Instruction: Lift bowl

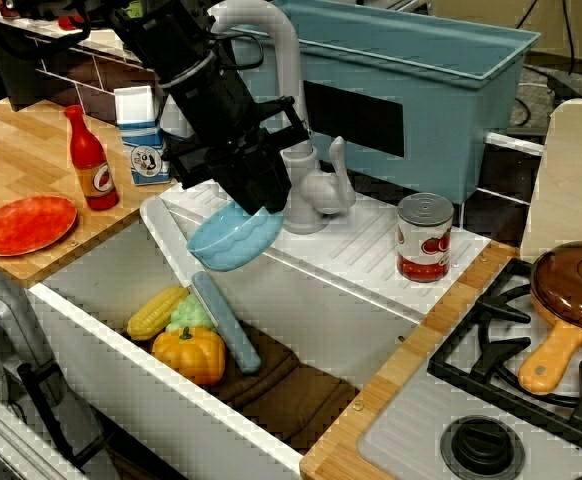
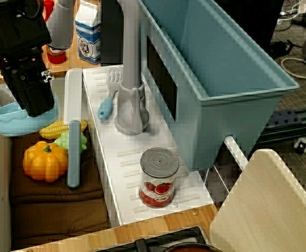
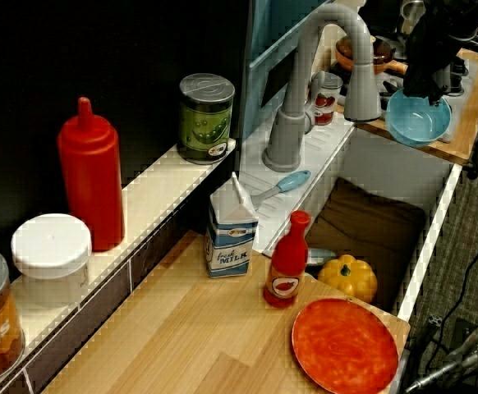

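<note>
jaws grip the bowl above the sink.

The arm is matte black, blocky and angular, with boxy stacked housings.

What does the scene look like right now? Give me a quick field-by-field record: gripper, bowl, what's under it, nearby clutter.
gripper: gripper shut on the bowl's rim
bowl: light-blue bowl, tilted, held in the air above the sink
below bowl: toy pumpkin, corn and a blue-handled tool lying in the sink
counter: red-orange plate, red bottle, milk carton
drainboard: tomato can upright beside the faucet
task state: bowl is off any surface
</note>
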`<state>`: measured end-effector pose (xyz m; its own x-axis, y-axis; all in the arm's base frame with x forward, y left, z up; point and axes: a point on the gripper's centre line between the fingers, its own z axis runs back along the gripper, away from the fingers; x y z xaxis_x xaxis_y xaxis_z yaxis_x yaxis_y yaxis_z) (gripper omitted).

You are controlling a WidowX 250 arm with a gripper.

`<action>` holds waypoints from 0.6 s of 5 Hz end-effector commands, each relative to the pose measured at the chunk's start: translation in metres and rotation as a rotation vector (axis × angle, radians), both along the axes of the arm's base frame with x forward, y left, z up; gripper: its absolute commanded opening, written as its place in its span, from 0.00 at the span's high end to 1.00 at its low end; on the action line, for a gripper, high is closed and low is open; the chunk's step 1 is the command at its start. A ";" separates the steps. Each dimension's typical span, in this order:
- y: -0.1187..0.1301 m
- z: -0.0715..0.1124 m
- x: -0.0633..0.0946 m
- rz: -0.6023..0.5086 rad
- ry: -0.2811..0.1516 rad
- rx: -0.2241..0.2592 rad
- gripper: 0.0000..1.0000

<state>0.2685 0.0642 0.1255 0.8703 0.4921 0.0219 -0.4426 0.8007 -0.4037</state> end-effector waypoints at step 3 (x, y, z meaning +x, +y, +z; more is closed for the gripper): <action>0.010 0.013 0.002 0.012 -0.050 0.027 1.00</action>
